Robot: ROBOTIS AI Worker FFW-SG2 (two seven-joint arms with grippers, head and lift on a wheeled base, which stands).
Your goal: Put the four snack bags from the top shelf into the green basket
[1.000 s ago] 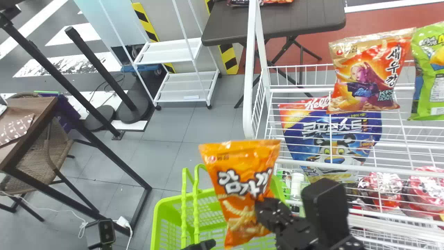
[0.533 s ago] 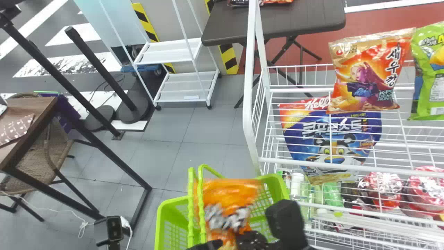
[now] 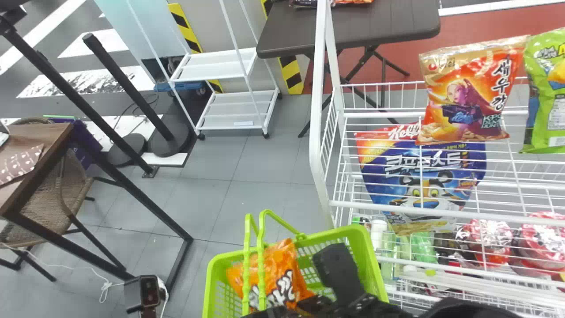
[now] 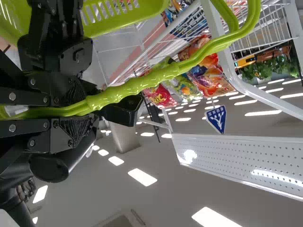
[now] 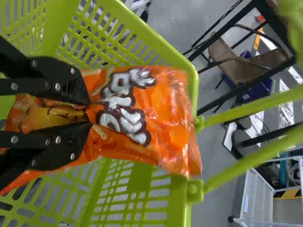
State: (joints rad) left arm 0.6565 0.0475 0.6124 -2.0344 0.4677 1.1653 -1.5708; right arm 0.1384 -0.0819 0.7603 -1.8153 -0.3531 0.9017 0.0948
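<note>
The orange snack bag (image 3: 276, 276) is inside the green basket (image 3: 371, 260), behind its raised handles. My right gripper (image 3: 311, 304) reaches over the basket's opening at the bag's lower end. From the right wrist, the gripper (image 5: 87, 111) is opening, its fingers parted over the crumpled bag (image 5: 165, 123). My left gripper (image 3: 267, 312) is at the bottom edge by the handles; in the left wrist view that gripper (image 4: 90, 111) is closed around a green handle (image 4: 165, 74). On the top shelf stand a red-and-gold snack bag (image 3: 470, 97) and a green one (image 3: 549, 92).
The white wire rack (image 3: 315, 145) rises just right of the basket, with a blue cereal bag (image 3: 419, 176) and bottles lower down. A brown table (image 3: 35, 154) and black posts stand to the left, a white cart (image 3: 234, 110) farther back.
The right gripper has carried the orange bag down and leftward from above the basket into it. Basket and handles have shifted slightly right.
</note>
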